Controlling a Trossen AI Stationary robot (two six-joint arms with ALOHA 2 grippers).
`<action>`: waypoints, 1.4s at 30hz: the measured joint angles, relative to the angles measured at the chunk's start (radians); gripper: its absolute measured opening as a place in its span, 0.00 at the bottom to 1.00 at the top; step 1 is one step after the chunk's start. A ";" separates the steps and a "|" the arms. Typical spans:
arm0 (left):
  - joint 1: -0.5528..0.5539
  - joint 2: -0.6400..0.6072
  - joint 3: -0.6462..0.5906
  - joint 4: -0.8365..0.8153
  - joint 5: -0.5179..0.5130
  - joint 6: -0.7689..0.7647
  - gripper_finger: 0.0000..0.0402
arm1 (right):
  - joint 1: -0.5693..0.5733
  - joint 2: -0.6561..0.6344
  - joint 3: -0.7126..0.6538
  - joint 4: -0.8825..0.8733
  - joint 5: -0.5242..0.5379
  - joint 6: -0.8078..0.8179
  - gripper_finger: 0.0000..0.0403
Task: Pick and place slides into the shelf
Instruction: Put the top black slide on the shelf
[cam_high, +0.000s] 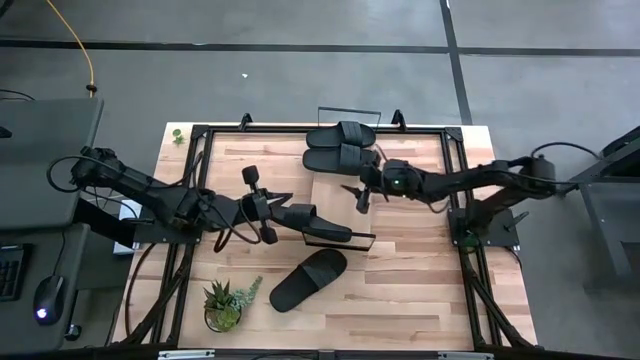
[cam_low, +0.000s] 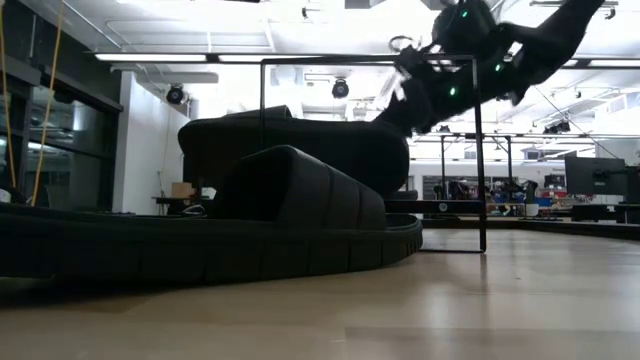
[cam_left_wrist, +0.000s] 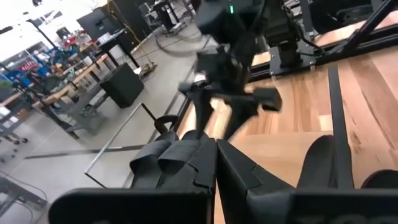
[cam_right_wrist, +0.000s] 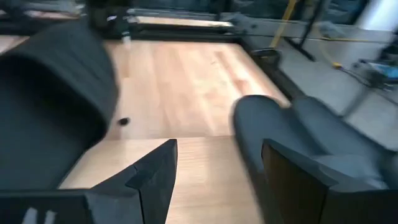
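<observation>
While the left gripper is shut and empty, the right gripper hangs released. Four slides: two at the table's far edge, one near front.

Low view: we only see the nearest slide partly, its heel end is cut off at the frame edge, and it hides most of the counter behind it. The right arm is motion-blurred and cropped at the top. Right wrist view: heavy blur; the slide by the fingers has no clear outline, and a dark mass runs off-frame. Left wrist view: the other arm's gripper is smeared; we can't read its jaws.
</observation>
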 joint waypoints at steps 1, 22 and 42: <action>0.000 0.000 0.000 0.005 -0.002 0.005 0.00 | -0.003 0.027 0.000 0.024 -0.020 -0.008 0.56; -0.002 0.000 0.000 -0.009 -0.004 0.005 0.00 | 0.028 0.358 0.297 -0.023 -0.315 -0.024 0.56; -0.002 0.000 0.000 -0.011 -0.003 0.005 0.00 | 0.052 0.363 0.322 -0.025 -0.413 0.022 0.56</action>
